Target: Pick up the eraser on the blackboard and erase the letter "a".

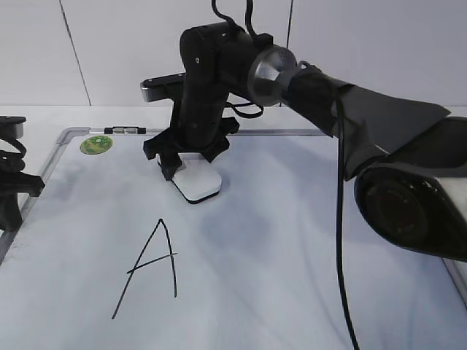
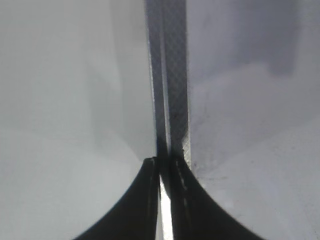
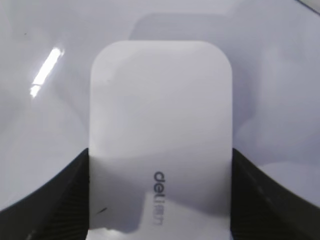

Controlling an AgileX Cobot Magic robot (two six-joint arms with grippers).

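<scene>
The white eraser (image 1: 198, 182) lies on the blackboard (image 1: 292, 240), left of centre near its far edge. My right gripper (image 1: 188, 166) reaches across and is shut on the eraser's two sides. In the right wrist view the eraser (image 3: 160, 115) fills the space between the fingers (image 3: 160, 152), its grey lettering facing up, with the board (image 3: 280, 75) beneath. The small letter "a" shows in no view. My left gripper (image 1: 11, 191) is shut and empty at the board's left frame. In the left wrist view it (image 2: 161, 162) sits over the frame strip (image 2: 175, 100).
A large black capital "A" (image 1: 149, 266) is drawn on the board in front of the eraser. A round green sticker (image 1: 96, 144) and a black-and-silver frame fitting sit at the far left corner. The right arm's body (image 1: 408, 189) looms over the board's right side.
</scene>
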